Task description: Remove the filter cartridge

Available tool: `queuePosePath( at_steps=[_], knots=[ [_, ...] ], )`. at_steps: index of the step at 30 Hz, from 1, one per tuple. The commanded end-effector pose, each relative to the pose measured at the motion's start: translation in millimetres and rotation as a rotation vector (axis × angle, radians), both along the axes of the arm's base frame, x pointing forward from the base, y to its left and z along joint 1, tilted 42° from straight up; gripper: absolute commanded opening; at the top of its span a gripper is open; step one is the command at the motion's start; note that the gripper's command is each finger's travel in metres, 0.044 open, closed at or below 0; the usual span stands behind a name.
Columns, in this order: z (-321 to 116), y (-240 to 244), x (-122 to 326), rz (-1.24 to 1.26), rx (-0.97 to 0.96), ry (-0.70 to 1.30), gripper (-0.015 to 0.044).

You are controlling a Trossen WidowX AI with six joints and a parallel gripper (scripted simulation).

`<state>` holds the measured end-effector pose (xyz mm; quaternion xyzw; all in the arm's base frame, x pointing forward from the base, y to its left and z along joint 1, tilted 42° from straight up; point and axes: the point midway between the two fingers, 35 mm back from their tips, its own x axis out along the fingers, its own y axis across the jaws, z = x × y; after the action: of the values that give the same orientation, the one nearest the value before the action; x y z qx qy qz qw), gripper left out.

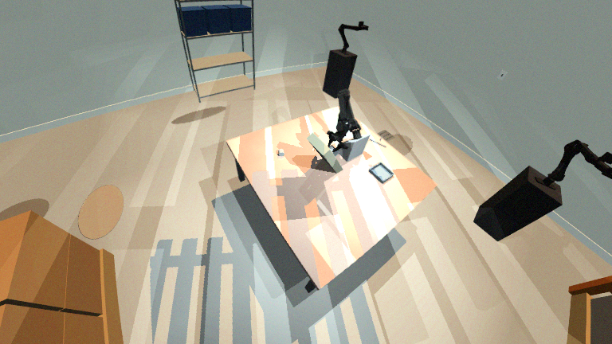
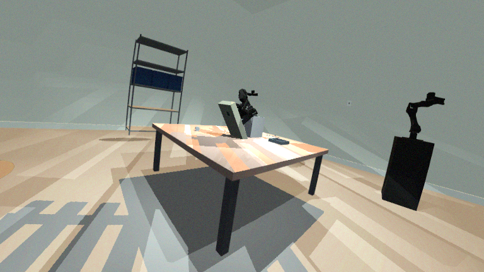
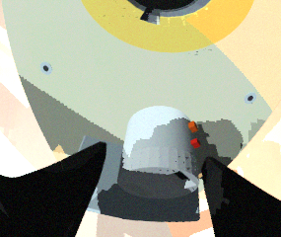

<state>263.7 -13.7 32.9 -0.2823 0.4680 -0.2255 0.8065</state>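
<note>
The pale green service panel [image 1: 321, 150] [image 2: 233, 119] [image 3: 81, 94] leans on the table. In the wrist view its yellow ring [image 3: 165, 39] surrounds a dark round opening. A pale grey round cartridge [image 3: 155, 128] is out of that opening, near the panel's lower edge, its side towards the wrist camera and partly in shadow. My gripper [image 3: 156, 157] is open, its fingers on either side of the cartridge. A gap shows at the left finger; contact at the right finger cannot be told. The tray [image 1: 375, 177] [image 2: 278, 141] lies on the table, away from the gripper.
A blue-grey upright sheet [image 1: 356, 148] [image 2: 257, 126] stands close beside the panel and arm. A small pale object [image 1: 280, 153] [image 2: 196, 129] lies on the table's far side. A thin rod [image 1: 378, 142] lies near the table edge. Two other arms stand on black pedestals off the table.
</note>
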Motion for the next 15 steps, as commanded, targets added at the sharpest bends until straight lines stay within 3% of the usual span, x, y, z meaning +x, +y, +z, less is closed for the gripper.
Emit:
queuePosePath(
  at_steps=[1,15],
  knots=[
    [0.2,0.2,0.1,0.000,0.000,-0.001,0.0272],
    [0.2,0.2,0.1,0.000,0.000,-0.001,0.0179]
  ],
)
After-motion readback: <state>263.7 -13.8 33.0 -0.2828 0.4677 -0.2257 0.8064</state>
